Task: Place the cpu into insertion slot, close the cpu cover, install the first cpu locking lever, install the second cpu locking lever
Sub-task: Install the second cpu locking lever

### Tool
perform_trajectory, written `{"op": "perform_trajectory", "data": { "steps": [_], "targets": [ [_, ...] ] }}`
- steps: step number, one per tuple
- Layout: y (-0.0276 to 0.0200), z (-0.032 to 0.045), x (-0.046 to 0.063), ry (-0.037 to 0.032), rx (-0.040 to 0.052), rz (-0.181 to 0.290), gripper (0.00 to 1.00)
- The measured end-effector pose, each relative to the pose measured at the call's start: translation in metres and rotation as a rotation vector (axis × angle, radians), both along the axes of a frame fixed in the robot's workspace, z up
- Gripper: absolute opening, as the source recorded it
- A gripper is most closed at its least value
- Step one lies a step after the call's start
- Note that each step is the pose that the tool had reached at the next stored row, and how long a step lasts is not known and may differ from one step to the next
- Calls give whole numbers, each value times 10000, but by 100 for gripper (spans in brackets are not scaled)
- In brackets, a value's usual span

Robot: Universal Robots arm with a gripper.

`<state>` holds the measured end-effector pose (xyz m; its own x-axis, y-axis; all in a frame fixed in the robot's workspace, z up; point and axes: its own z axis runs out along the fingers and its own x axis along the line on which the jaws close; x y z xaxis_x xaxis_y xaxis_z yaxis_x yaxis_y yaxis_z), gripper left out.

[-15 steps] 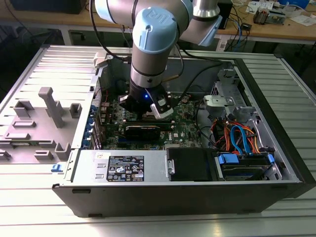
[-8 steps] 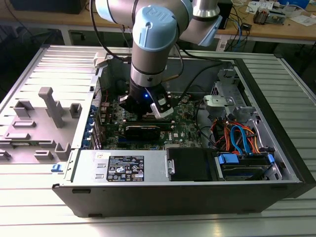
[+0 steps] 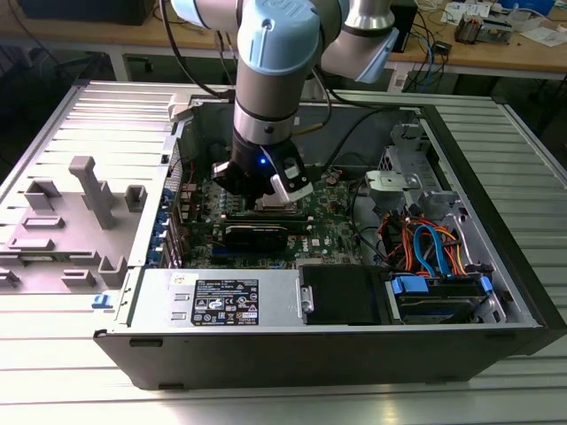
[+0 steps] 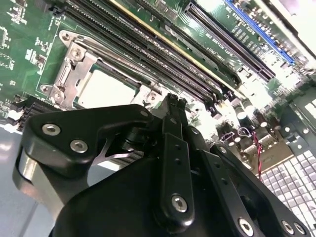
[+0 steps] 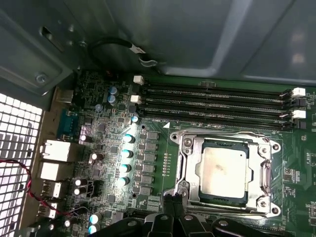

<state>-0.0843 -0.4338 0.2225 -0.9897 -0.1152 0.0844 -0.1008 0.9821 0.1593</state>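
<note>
The cpu (image 5: 224, 170), a square chip with a silver-grey top, lies flat in the insertion slot (image 3: 276, 207) on the green board. The cpu cover (image 5: 190, 163), a silver metal frame, lies down around it, and the chip shows through its window. Both also appear in the second wrist view, the cpu (image 4: 106, 89) under the cover (image 4: 74, 66). My gripper (image 5: 173, 201) hangs just off one corner of the socket, fingertips together with nothing visible between them. In the second wrist view the gripper (image 4: 174, 101) hides that side of the socket. From outside, the gripper (image 3: 266, 190) sits low inside the case.
Long black memory slots (image 5: 212, 101) run beside the socket. A row of capacitors (image 5: 127, 148) stands on another side. The case holds a power supply (image 3: 221, 301) and a drive bay with orange and blue cables (image 3: 425, 248). A grey plastic fixture (image 3: 89, 190) sits at the exterior view's left.
</note>
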Motion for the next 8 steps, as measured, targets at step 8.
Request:
{"op": "perform_trajectory", "data": {
  "steps": [8],
  "targets": [
    [0, 11, 2, 0, 0, 0, 11]
  ]
}}
